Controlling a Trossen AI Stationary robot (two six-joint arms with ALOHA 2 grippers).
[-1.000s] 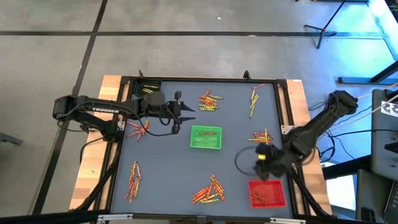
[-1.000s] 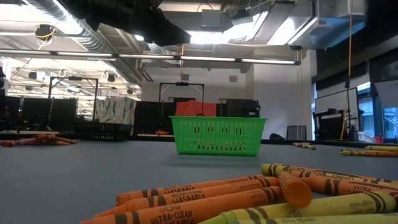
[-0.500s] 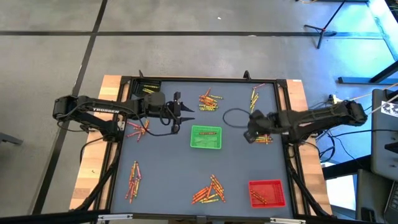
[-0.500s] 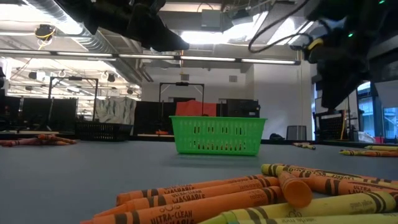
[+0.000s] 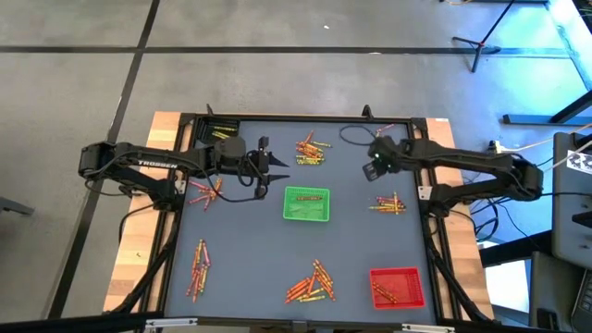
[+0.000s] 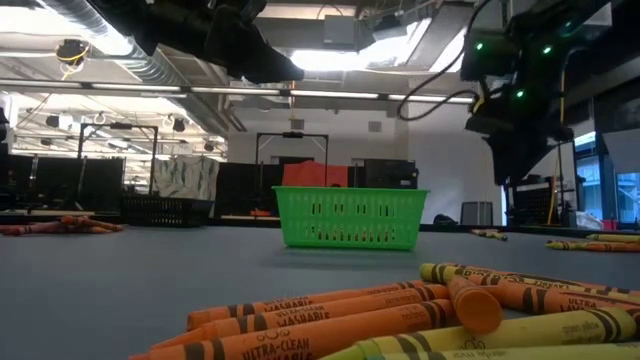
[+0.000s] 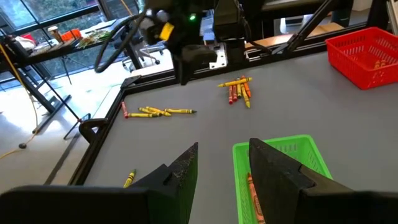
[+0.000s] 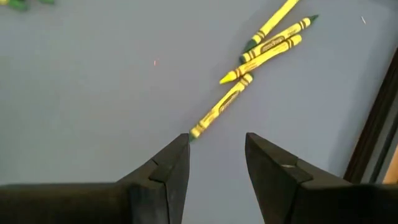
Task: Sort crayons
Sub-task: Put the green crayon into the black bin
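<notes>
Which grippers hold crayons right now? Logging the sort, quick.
Left gripper: open, empty, high above the table.
Right gripper: open, empty, over yellow crayons.

Your grey counter (image 5: 250, 250) carries scattered crayons (image 5: 310, 282) in small piles, a green tray (image 5: 306, 204) mid-surface and a red tray (image 5: 397, 287) near one corner.

Yellow crayons (image 8: 264, 46) on blue-grey table (image 8: 93, 81); green tray (image 5: 306, 204), red tray (image 5: 397, 287), orange crayons (image 6: 330, 310).
</notes>
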